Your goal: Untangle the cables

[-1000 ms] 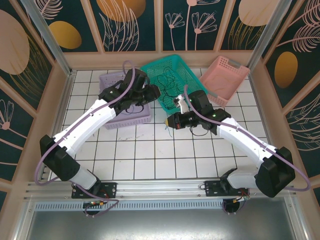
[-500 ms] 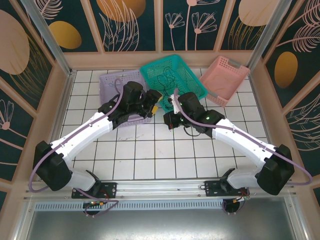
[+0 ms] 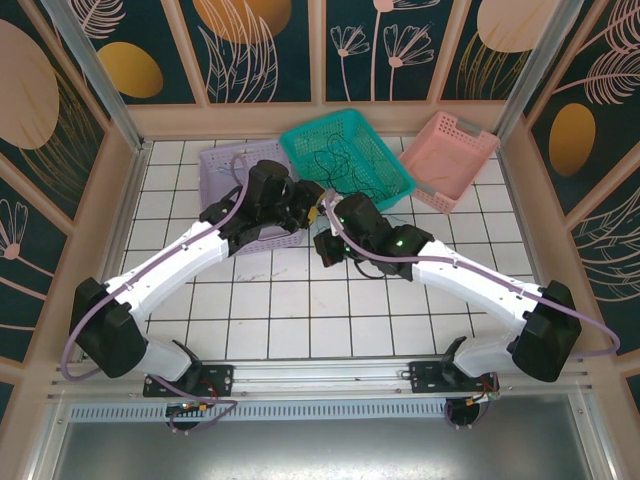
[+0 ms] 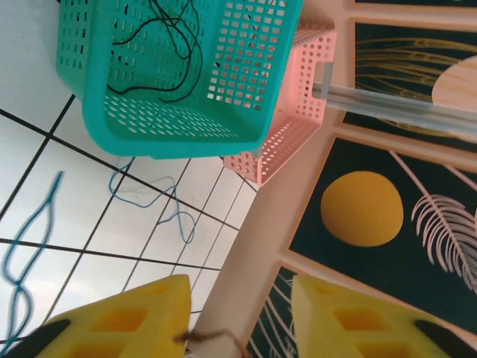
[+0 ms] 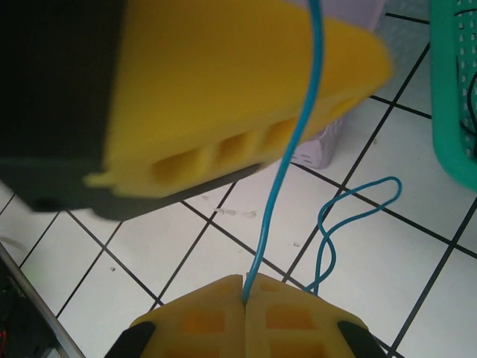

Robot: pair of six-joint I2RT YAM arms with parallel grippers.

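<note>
My right gripper (image 5: 246, 287) is shut on the blue cable (image 5: 279, 194), which rises from its closed pads and crosses the side of my left gripper's yellow finger (image 5: 223, 97). Loose blue loops lie on the white tiles (image 4: 149, 198). In the left wrist view my left gripper (image 4: 240, 298) has its jaws apart, with nothing blue between them. From above, the left gripper (image 3: 308, 207) and the right gripper (image 3: 322, 248) almost meet just in front of the baskets. Thin black cables (image 3: 340, 160) lie bunched in the teal basket (image 3: 300, 135).
A lavender basket (image 3: 225, 160) lies partly under my left arm. The pink basket (image 3: 455, 160) leans at the back right, next to the teal one. Wooden walls and metal posts ring the tiled floor. Open tiles stretch toward the near edge.
My left gripper has turned almost in place near the right gripper. The right gripper has moved left, still shut on the blue cable.
</note>
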